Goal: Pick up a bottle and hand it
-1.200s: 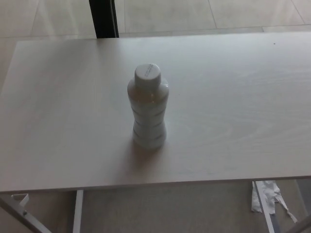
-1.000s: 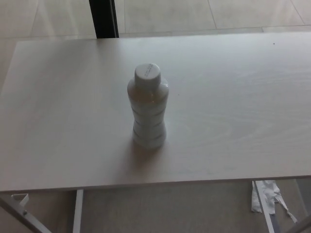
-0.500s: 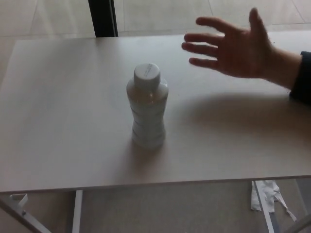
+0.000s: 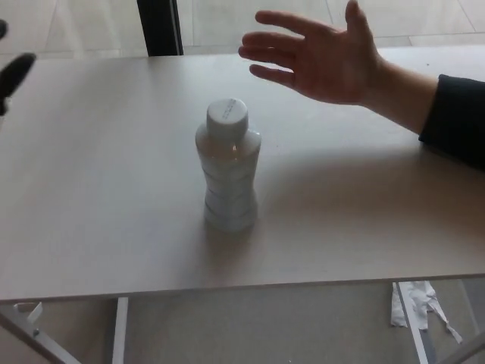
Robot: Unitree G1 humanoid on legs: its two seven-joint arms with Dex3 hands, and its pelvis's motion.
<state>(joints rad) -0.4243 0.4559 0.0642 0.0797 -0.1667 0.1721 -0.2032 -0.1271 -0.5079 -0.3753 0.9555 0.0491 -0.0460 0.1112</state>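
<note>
Here, at the far left edge of the frame, near the top, only a small black piece of the robot's left hand (image 4: pixel 14 72) shows. It is blurred and cut off by the border, so I cannot tell whether it is spread or closed. It holds nothing that can be seen. The robot's right hand is out of view.

Well apart from that black shape, toward the middle of the frame, a bottle (image 4: pixel 228 167) stands upright on the table (image 4: pixel 91 197). The bottle is pale, translucent plastic with a round white screw cap on top. Its body is rounded at the shoulder, narrows slightly at the waist, and carries faint horizontal ribs. Nothing touches it.

The table is a broad, flat top in a light wood finish, smooth and matte, with faint grain lines. It fills most of the frame, and its near edge runs across the lower part.

In the upper right of the frame, a person's hand (image 4: pixel 322 57) reaches in above the table, palm open and fingers spread toward the left. A dark sleeve (image 4: pixel 457 121) covers the arm at the right edge. This hand is above and to the right of the bottle, near it but not touching.

Below the table's near edge, light floor shows, with a crumpled white scrap (image 4: pixel 418 303) at lower right.
</note>
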